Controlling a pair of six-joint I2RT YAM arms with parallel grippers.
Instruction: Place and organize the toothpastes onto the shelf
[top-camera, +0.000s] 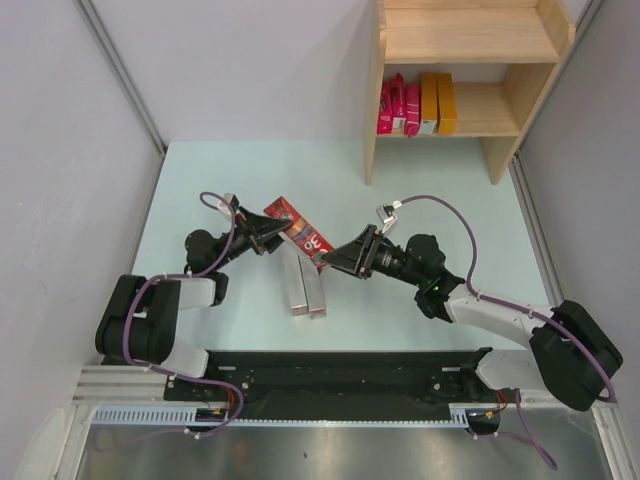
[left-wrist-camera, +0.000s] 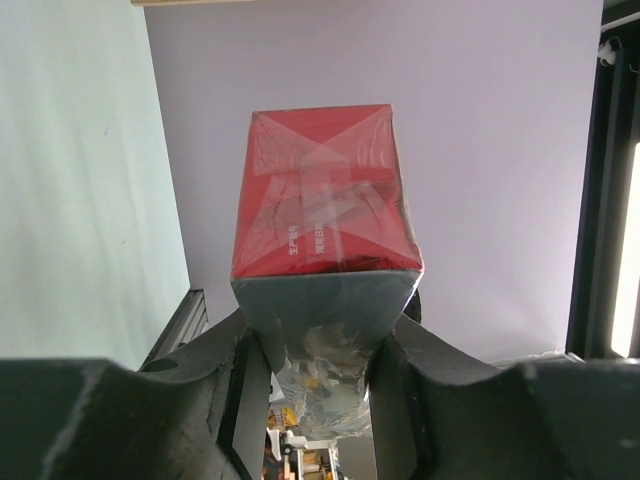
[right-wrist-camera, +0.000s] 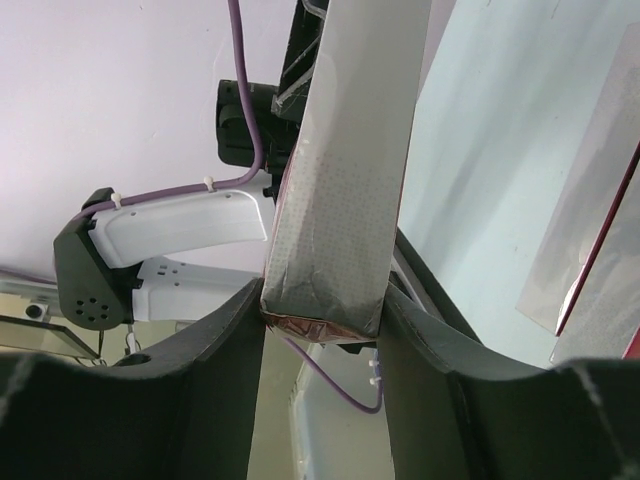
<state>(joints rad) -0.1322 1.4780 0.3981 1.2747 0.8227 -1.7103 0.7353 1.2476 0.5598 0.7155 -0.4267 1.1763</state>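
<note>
one dark red toothpaste box (top-camera: 303, 228) is up off the table (top-camera: 200, 190), held at both ends. the left claw (top-camera: 270, 236) is shut tight on one end. the right claw (top-camera: 343, 258) is closed on the other end, and its fingers (right-wrist-camera: 440, 400) press both sides. two silver toothpaste boxes (top-camera: 296, 285) lie side by side on the table, just under the red one. on the low board of the wooden shelf (top-camera: 520, 100) stand three pink toothpaste boxes (top-camera: 398, 100) and two orange-yellow toothpaste boxes (top-camera: 429, 103). the top view shows the shelf, and the left wrist view just a bit of its edge. the left wrist view shows the red box's end flap up close. the right wrist view shows its grey dotted side.
</note>
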